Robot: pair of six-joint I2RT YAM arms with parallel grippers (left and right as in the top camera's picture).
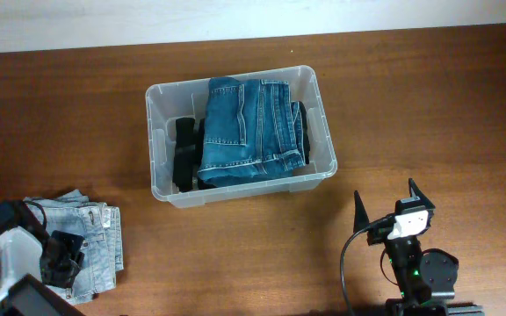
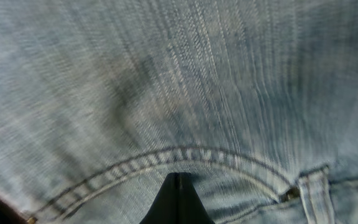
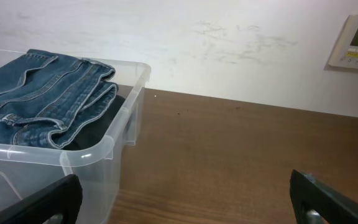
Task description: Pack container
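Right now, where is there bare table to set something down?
Bare table: right of the container, beyond the open right claw; and left of it, beyond the light jeans. Crowded: the container, full of blue jeans, and the near-left corner, where the left claw grips the light jeans.

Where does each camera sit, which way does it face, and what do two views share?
Overhead: above, looking down on the container, light jeans, left gripper, right gripper.
Left wrist: close over the light jeans; its shut fingertips show.
Right wrist: low, facing the wall past the container; its open fingers show.
Shared: overhead and right wrist both show blue jeans in the container.
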